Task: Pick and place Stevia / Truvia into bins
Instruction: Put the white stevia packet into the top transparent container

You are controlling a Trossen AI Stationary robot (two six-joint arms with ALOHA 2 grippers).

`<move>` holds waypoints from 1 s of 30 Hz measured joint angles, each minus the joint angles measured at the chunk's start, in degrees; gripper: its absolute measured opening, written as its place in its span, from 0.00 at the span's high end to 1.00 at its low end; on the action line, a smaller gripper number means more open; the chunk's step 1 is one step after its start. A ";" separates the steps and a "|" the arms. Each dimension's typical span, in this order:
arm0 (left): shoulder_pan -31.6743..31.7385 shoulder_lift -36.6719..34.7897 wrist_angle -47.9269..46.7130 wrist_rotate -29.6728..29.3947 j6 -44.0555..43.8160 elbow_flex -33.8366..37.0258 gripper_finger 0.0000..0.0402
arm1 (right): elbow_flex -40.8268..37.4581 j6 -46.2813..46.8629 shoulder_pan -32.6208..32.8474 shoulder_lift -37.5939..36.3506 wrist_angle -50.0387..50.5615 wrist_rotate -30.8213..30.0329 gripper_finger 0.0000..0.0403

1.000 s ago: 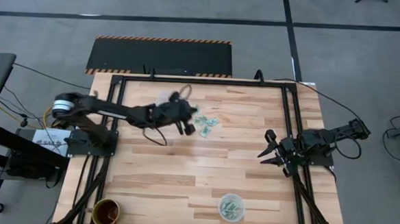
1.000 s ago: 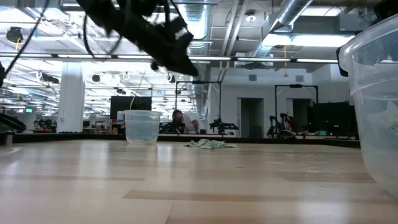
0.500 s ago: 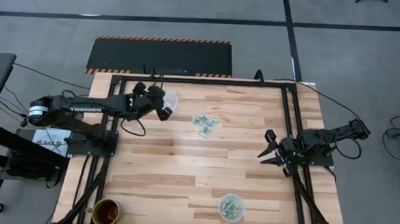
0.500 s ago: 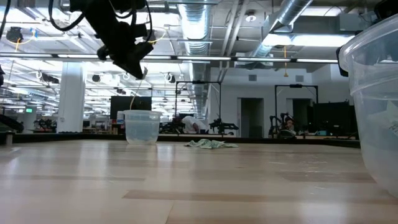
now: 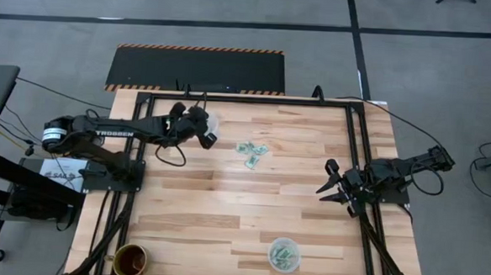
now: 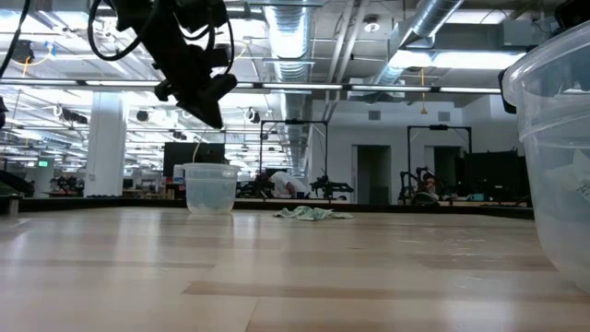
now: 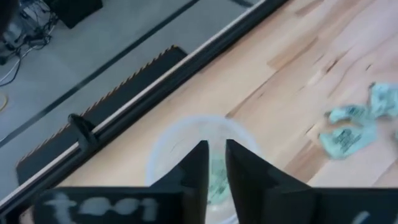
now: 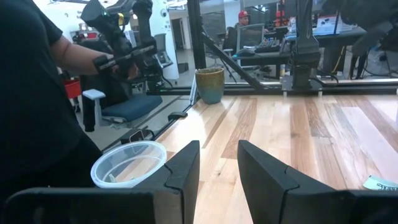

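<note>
My left gripper point(image 5: 209, 136) point(image 6: 214, 115) point(image 7: 216, 155) hovers over the far clear cup point(image 5: 206, 119) point(image 6: 210, 189) point(image 7: 163, 149), its fingers pointing down with only a narrow gap. Pale green packets lie in that cup. A small loose pile of Stevia packets point(image 5: 251, 152) point(image 6: 312, 214) point(image 7: 348, 127) rests flat on the table to the cup's right. The second clear cup point(image 5: 284, 254) point(image 8: 127, 163) stands near the near edge with packets inside. My right gripper point(image 5: 326, 182) point(image 8: 217, 155) waits open at the right edge. My left gripper holds nothing between its two fingers, which come slanting down from above. The fingers are clear, over the cup's mouth.
A brown, dark-rimmed cup point(image 5: 130, 260) point(image 8: 210, 84) stands at the near left corner. A black metal frame point(image 5: 256, 98) runs along the table's far and side edges. A person in dark clothing point(image 8: 37, 112) stands beyond the table in the right wrist view.
My left gripper has left the packet pile and swung toward the table's left and far edge to the far clear cup, then edged slightly back to the right above it. The pile and both cups have stayed in place.
</note>
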State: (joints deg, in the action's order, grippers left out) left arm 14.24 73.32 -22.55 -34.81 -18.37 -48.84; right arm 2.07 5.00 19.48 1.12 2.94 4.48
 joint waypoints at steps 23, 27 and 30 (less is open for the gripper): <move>-6.66 15.20 32.86 7.59 0.43 -0.02 0.73 | 0.00 -0.01 0.00 -0.02 0.00 0.00 0.75; -7.57 19.92 34.81 6.38 -0.12 -0.04 0.74 | 0.00 0.00 0.00 0.00 -0.02 -0.01 0.75; -7.95 23.25 36.03 7.58 -0.29 -0.02 0.74 | 0.00 0.01 0.00 0.00 0.00 -0.01 0.75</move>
State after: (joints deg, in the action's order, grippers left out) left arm 6.28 96.57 13.48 -27.23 -18.66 -48.86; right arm 2.07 5.01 19.49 1.13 2.94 4.47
